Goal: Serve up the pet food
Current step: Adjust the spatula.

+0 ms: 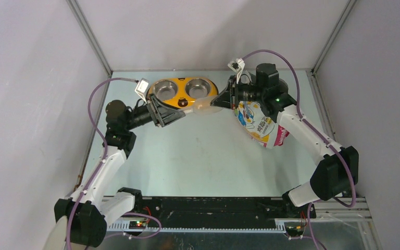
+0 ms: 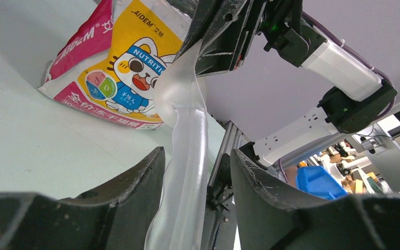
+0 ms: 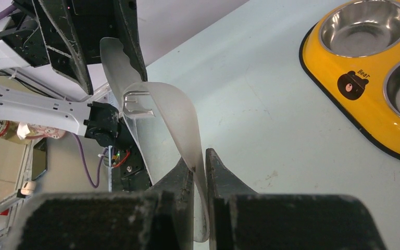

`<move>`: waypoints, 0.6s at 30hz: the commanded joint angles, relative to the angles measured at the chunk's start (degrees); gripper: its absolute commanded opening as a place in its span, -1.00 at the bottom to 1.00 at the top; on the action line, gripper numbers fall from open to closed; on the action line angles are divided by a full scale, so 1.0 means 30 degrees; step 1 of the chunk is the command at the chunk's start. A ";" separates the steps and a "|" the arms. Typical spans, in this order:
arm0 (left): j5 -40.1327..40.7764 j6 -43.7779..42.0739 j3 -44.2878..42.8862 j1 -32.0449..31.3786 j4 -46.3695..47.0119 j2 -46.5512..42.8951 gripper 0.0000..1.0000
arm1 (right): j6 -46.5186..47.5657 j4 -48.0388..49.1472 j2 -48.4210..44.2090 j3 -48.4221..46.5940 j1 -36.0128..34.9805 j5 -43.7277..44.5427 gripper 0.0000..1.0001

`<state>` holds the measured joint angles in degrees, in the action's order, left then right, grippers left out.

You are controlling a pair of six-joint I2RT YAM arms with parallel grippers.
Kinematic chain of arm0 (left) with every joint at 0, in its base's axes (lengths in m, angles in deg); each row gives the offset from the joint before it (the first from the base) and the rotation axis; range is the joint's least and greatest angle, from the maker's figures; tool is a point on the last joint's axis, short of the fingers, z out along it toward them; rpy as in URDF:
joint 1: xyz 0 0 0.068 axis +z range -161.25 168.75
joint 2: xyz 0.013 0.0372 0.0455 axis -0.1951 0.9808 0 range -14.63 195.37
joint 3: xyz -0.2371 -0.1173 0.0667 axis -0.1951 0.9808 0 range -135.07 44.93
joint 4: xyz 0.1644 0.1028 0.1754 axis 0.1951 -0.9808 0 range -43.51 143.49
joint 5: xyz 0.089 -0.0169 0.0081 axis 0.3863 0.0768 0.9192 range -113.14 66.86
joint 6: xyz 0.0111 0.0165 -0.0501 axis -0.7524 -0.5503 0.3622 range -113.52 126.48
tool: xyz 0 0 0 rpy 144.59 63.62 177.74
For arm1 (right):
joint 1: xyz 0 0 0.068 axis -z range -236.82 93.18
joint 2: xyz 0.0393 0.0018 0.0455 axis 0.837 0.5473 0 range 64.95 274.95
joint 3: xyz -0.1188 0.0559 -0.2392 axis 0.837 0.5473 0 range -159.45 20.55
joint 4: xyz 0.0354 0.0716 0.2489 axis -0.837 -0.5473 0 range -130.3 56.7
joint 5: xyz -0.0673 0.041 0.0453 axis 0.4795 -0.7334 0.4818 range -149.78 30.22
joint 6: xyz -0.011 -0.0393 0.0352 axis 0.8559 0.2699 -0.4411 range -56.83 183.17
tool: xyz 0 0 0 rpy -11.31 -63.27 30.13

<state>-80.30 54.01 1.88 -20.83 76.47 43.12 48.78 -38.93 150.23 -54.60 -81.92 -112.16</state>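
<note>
My right jaws are pinched tight on the rim of the see-through scoop [image 3: 177,112]. My left jaws are wide apart with its handle between them. I think this is a swap, so I should shut the left jaws firmly before the right ones let go. I see no pet food. I guess it is inside the cat bag [image 1: 258,125] lying on the desk [image 1: 203,156], near the empty yellow feeder [image 3: 364,114].

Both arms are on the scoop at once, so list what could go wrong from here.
1. The right hand pinches only the thin edge of the translucent plastic scoop; it may slip or twist.
2. The left hand straddles the handle end with a gap showing; if the right lets go first, the scoop could drop.
</note>
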 commanded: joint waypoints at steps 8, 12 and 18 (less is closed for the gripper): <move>-0.0303 -0.0361 -0.0218 -0.0262 0.0347 -0.0209 -0.47 | 0.0352 0.0751 0.0310 -0.0116 0.0245 0.1283 -1.00; -0.0146 -0.0787 -0.0384 -0.0248 -0.0297 -0.0206 -0.82 | 0.0291 0.0806 0.0266 -0.0132 0.0289 0.1053 -0.91; 0.0216 -0.1413 -0.0660 0.0083 -0.1093 -0.0369 -1.00 | 0.0522 0.0559 -0.0286 -0.0147 0.0762 0.0172 0.02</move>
<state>-80.74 52.74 1.86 -21.27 74.42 43.08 49.31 -38.55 150.34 -54.60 -80.77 -112.22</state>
